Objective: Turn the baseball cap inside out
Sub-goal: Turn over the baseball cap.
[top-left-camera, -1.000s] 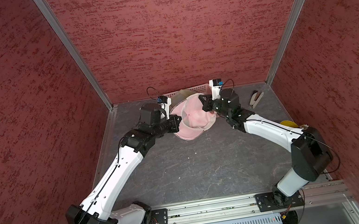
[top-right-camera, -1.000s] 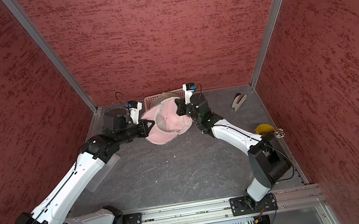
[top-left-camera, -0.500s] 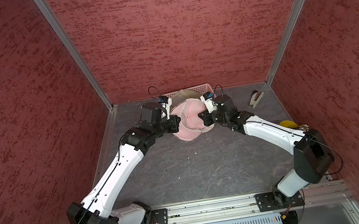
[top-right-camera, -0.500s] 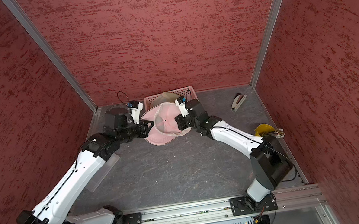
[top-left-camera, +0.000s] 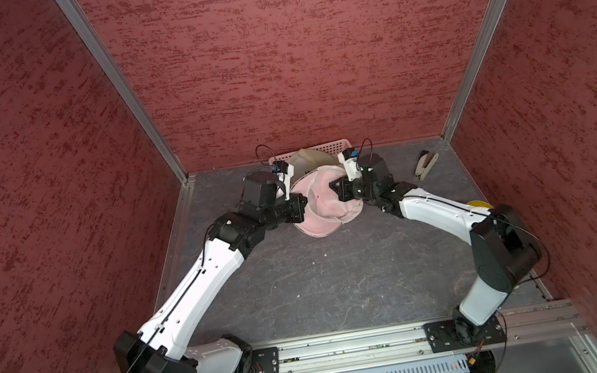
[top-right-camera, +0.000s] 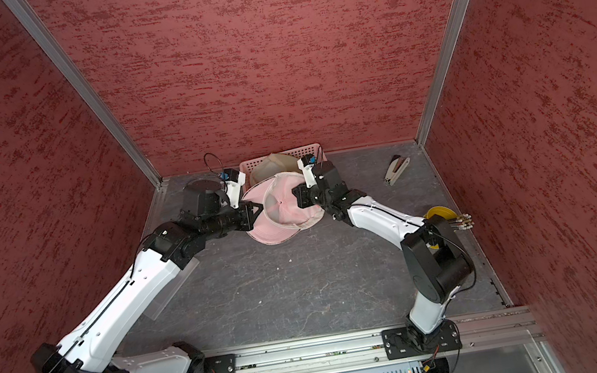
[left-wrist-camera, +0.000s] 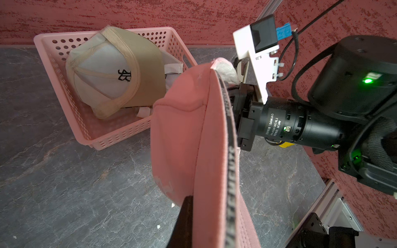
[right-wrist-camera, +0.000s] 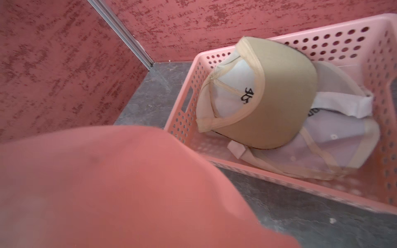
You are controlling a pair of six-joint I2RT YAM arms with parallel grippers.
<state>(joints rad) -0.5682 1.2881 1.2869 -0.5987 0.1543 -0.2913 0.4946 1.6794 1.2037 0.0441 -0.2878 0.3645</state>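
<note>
The left tool [top-right-camera: 256,207] is clamped tight on the edge of the pink baseball cap [top-left-camera: 323,214]. In its wrist view one black finger [left-wrist-camera: 185,221] lies against the band, next to the lettered strip. The right tool [top-left-camera: 335,189] is pushed into the opposite side of the crown. Its fingers are buried in the fabric, so I cannot tell whether it is open or closed. The cap hangs between the two arms near the back of the desk [top-left-camera: 344,281], just in front of a pink basket [left-wrist-camera: 120,137]. In both top views its pale lining with pink seams faces upward. A beige cap [left-wrist-camera: 129,70] lies in the basket on top of a white cap [right-wrist-camera: 343,146]. Toward the right wall, well apart from all this, sits a stapler-like item [top-left-camera: 423,165].
</note>
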